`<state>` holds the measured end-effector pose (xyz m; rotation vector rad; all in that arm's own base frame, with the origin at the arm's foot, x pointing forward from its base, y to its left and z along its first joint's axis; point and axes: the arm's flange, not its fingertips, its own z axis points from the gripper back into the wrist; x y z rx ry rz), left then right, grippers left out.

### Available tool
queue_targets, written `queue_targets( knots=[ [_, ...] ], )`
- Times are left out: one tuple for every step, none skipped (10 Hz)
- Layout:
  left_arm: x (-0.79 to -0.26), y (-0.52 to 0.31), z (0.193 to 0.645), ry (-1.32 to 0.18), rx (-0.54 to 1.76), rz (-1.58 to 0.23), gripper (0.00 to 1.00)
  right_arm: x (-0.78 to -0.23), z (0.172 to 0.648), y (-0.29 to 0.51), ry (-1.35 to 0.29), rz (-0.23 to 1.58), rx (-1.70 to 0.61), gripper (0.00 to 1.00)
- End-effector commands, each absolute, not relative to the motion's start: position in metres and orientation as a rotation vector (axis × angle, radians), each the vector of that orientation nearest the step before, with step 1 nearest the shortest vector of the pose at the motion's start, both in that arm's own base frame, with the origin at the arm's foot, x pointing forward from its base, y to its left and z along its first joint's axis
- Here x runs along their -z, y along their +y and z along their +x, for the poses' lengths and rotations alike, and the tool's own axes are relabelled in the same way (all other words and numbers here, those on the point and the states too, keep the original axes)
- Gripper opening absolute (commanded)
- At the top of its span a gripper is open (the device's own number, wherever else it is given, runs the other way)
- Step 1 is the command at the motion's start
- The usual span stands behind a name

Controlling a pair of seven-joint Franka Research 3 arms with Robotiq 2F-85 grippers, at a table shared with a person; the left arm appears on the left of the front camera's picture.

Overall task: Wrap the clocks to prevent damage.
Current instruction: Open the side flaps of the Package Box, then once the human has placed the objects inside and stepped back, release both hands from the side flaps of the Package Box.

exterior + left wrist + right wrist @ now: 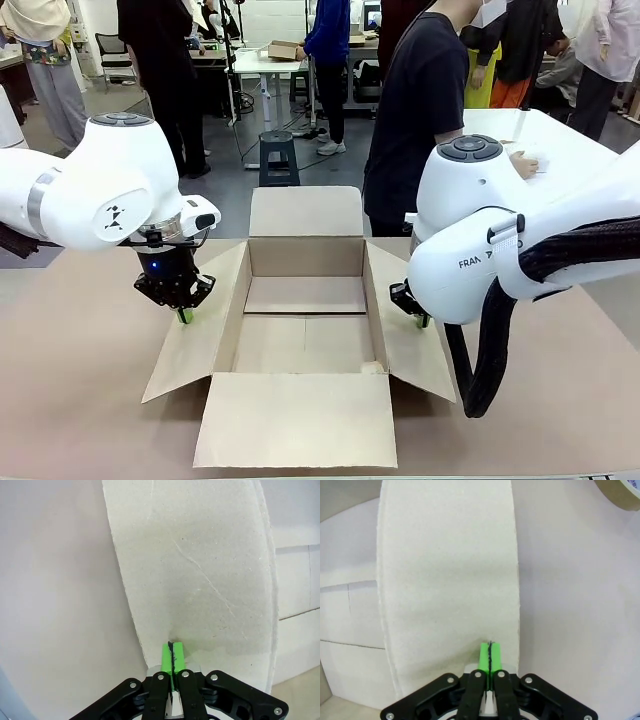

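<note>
An open cardboard box (305, 262) stands mid-table with its four flaps spread outward and nothing visible inside. My left gripper (184, 315) is shut, its green pads together, tips down on the box's left flap (205, 325); in the left wrist view the gripper (173, 655) points at the flap's (200, 570) face near its edge. My right gripper (420, 320) is shut the same way on the right flap (400, 345); in the right wrist view it (490, 655) rests against that flap (450, 580). No clocks or wrapping are in view.
A person in a dark top (420, 110) stands at the far side behind the box. A roll of brown tape (620, 495) lies on the table beyond the right flap. A white table (560, 140) stands at the back right.
</note>
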<state>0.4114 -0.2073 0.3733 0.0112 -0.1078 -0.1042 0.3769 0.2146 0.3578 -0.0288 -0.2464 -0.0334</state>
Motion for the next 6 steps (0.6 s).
queue_targets(
  knots=[
    [-0.3730, -0.2073, 0.4114, -0.107, 0.104, 0.012, 0.00, -0.3565, 0.3750, 0.2151, -0.240, -0.047, 0.024, 0.01],
    [-0.3730, -0.2073, 0.4114, -0.107, 0.104, 0.012, 0.00, -0.3565, 0.3750, 0.2151, -0.240, -0.047, 0.024, 0.01],
    [-0.3730, -0.2073, 0.4114, -0.107, 0.104, 0.012, 0.00, -0.3565, 0.3750, 0.2151, -0.240, -0.047, 0.024, 0.01],
    [-0.3730, -0.2073, 0.4114, -0.107, 0.104, 0.012, 0.00, -0.3565, 0.3750, 0.2151, -0.240, -0.047, 0.024, 0.01],
    [-0.3730, -0.2073, 0.4114, -0.107, 0.104, 0.012, 0.00, -0.3565, 0.3750, 0.2151, -0.240, -0.047, 0.024, 0.01],
    [-0.3730, -0.2073, 0.4114, -0.107, 0.104, 0.012, 0.00, -0.3565, 0.3750, 0.2151, -0.240, -0.047, 0.024, 0.01]
  ],
)
